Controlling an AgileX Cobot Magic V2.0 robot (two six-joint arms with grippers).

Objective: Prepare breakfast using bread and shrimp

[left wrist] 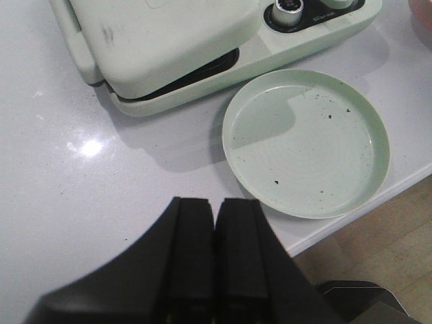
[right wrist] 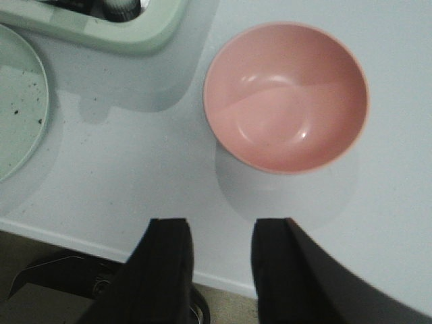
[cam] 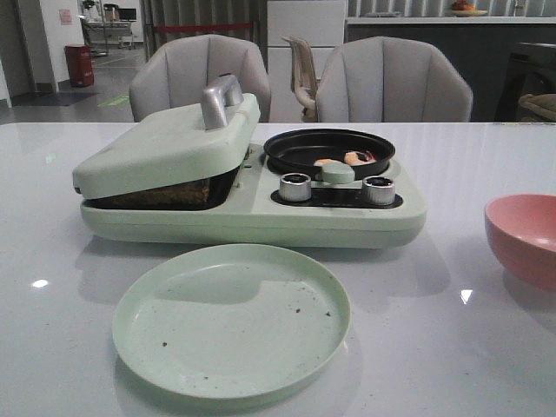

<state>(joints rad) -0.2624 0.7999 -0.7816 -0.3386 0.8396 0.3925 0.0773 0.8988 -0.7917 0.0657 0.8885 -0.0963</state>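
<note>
We hover our clenched left gripper (left wrist: 216, 260) and parted, empty right gripper (right wrist: 221, 270). Bread (cam: 165, 195) sits under the lid (cam: 165, 143); shrimp (cam: 347, 159) in the pan (cam: 328, 148). We should lift by the handle (cam: 220, 101), steadily.

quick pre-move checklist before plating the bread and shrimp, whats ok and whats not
1. Green plate free to receive food: ok, only crumbs on it.
2. Bread reachable: not ok, the press lid rests on it, only its edge shows.
3. Shrimp in the black pan: ok, two pieces visible.
4. Pink bowl empty: ok.
5. Left end effector ready to grasp: not ok, closed and holding nothing.
6. Right end effector open: ok.
</note>
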